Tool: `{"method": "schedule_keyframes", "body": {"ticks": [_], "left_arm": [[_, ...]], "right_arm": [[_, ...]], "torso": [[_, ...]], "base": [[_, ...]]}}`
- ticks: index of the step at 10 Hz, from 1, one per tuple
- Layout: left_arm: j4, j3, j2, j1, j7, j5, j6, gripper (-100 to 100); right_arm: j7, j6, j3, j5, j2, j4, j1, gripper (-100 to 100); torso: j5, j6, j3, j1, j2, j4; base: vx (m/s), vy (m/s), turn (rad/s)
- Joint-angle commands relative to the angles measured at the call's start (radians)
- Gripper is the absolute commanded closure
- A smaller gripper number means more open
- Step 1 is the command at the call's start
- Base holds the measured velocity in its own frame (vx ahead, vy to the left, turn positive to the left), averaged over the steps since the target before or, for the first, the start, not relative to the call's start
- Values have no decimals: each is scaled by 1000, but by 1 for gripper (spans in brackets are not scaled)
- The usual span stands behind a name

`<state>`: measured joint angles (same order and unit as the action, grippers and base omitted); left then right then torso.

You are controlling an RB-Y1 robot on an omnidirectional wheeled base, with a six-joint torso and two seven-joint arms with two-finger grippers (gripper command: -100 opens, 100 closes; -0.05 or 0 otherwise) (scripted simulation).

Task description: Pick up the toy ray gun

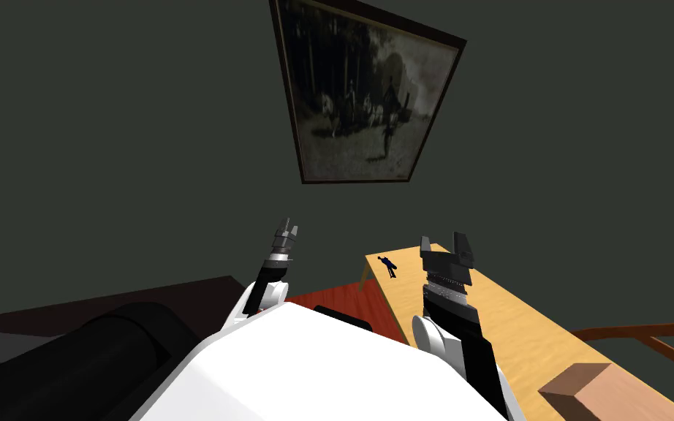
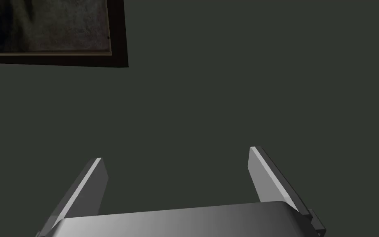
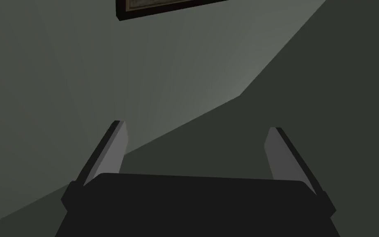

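The ray gun, tiny and dark blue, lies near the far corner of the wooden surface. It is just left of the right jaws and nearer to them than to the left jaws. Both pairs stand open and empty, aimed at the wall above it. The gun is too small to make out its long axis.

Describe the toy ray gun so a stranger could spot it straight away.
Find the long light wooden table on the robot's right, below the framed picture. At its far end lies the toy ray gun. It is tiny and dark blue, unlike the big brown block at the table's near end.
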<state>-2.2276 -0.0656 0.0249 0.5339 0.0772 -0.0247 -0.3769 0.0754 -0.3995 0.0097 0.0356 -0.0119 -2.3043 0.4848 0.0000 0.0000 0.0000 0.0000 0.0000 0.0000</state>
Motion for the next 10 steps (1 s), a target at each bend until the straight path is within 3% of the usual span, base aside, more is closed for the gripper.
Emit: {"method": "schedule_keyframes", "body": {"ticks": [1,5,10], "left_arm": [[0,0,0,0,0,0,0,0],[0,0,0,0,0,0,0,0],[0,0,0,0,0,0,0,0]], "right_arm": [[-7,3,-1,-7,38,18,7,-100],[-33,11,-6,-34,129,82,32,-100],[-85,27,-17,-87,262,209,77,-100]], "torso": [[0,0,0,0,0,0],[0,0,0,-1,1,0],[0,0,0,-1,1,0]], "base": [[-5,-3,74],[-10,-13,111],[-11,-11,168]]}}
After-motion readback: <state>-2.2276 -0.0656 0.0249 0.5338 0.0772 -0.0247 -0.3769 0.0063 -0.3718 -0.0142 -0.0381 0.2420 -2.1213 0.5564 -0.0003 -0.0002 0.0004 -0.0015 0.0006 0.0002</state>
